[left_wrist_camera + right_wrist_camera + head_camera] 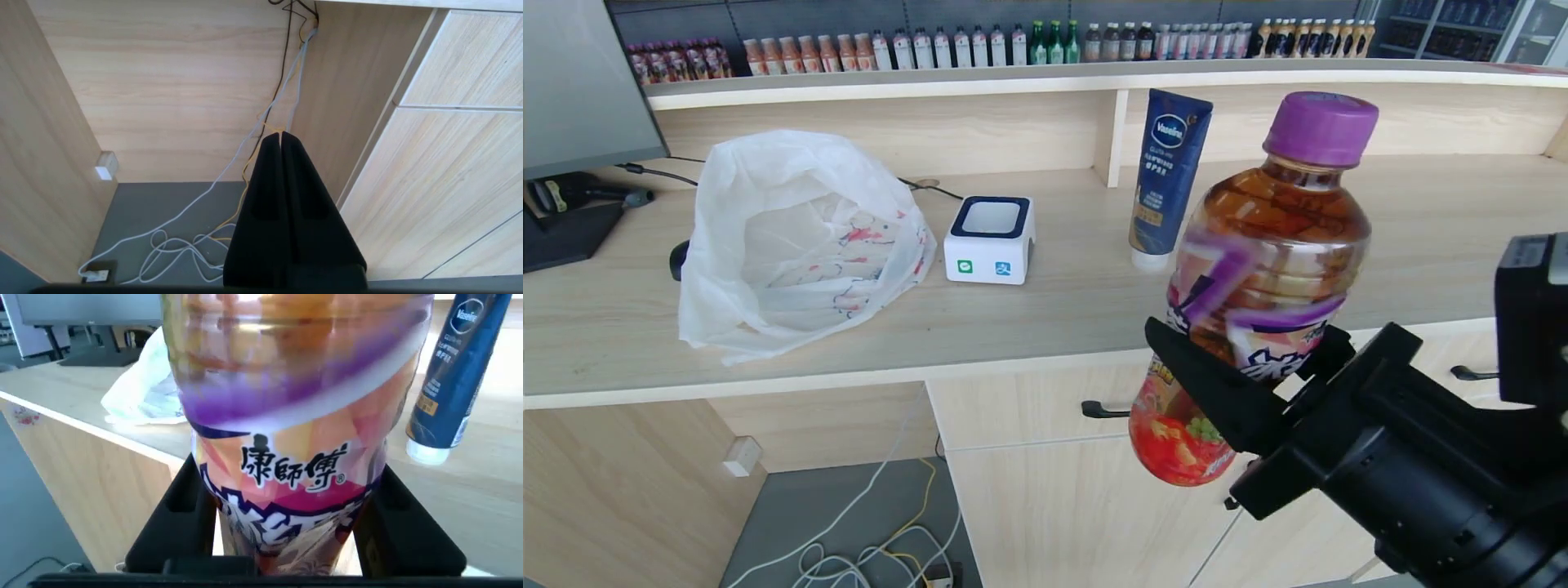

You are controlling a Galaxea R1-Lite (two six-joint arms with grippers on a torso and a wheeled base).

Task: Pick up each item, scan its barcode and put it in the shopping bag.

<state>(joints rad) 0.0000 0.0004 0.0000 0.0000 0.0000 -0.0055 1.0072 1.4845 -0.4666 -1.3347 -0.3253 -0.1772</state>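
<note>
Bright, even light (close bottle (282, 400) blurred)

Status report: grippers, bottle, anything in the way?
Right gripper shut on bottle, held aloft, tilted. Left gripper shut, empty. Blue tube upright, right of scanner.

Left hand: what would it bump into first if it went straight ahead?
Probably the cables hanging just past the tip of the left hand, then the wooden panel behind them, though depth is hard to judge.

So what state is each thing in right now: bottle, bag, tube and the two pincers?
bottle: capped, tilted, held off the counter.
right pincer: shut on the bottle.
left pincer: shut, empty.
bag: open, slumped on the counter.
tube: standing upright.
</note>
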